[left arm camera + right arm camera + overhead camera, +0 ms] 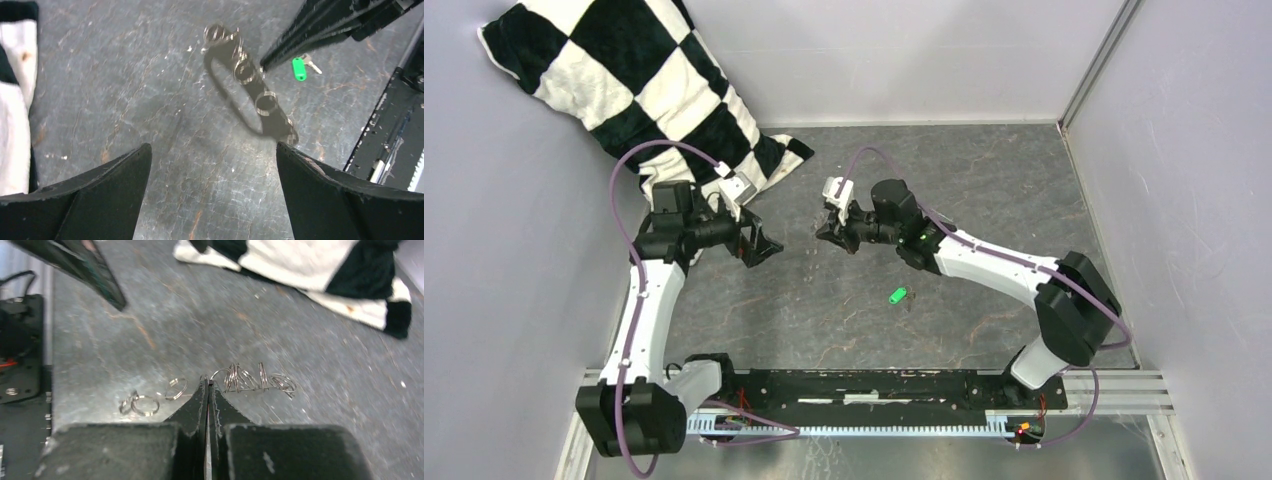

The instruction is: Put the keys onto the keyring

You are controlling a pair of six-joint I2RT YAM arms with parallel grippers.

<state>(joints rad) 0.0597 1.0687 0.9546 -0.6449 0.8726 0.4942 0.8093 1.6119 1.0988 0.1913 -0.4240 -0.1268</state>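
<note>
Two pincers face each other across the keyring (255, 88). The right pincer (207, 388) is fully closed, its tips pinching the keyring's wire rim partway along the row of small rings (176, 388). The loop hangs above the counter (150, 75) with its shadow beneath. The left pincer (212, 146) stands at full spread, gripping nothing, just short of the keyring. A green-tagged key (298, 68) lies flat on the base rail (385, 135) side of the keyring, apart from it. The checkered cloth (634, 80) lies well away from the keyring, behind the left pincer. Open counter lies around the keyring.
</note>
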